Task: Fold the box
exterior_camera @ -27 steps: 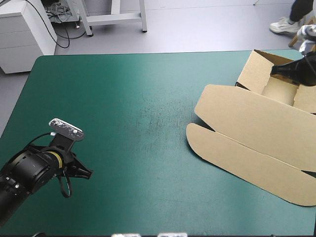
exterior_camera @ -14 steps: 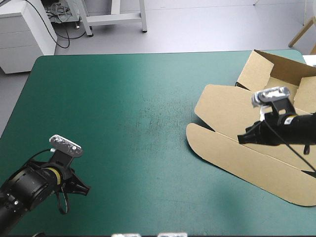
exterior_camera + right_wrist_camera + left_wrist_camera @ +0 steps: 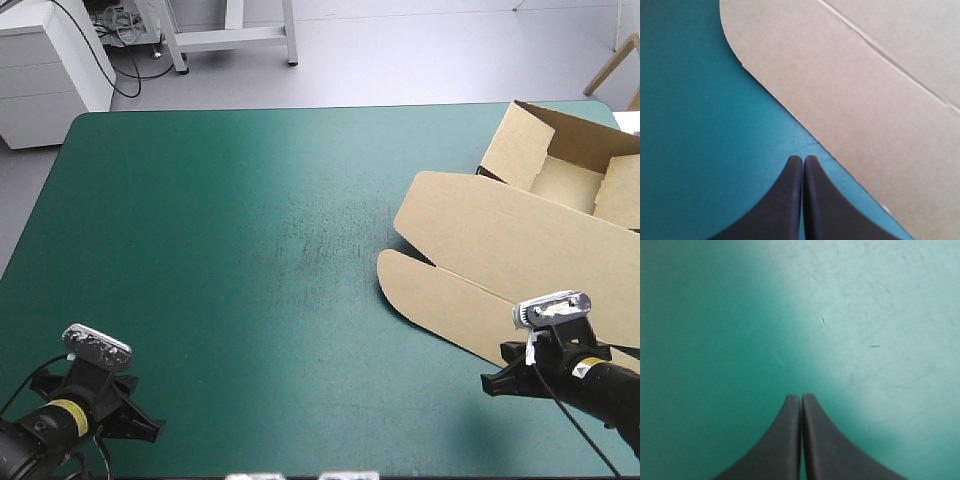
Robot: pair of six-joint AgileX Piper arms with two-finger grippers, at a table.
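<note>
Box (image 3: 545, 180) at table (image 3: 250, 250) far right, flat lid (image 3: 865, 100) running diagonally nearward, its edge just ahead of right gripper (image 3: 803, 160), pressed together and empty; left gripper (image 3: 800, 398), likewise pressed together, well apart.

The left pincer (image 3: 801, 396) and right pincer (image 3: 803, 157) are paired curved black fins.

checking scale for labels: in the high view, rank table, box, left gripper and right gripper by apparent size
table: largest
box: second
left gripper and right gripper: smallest, alike in size, so unranked
</note>
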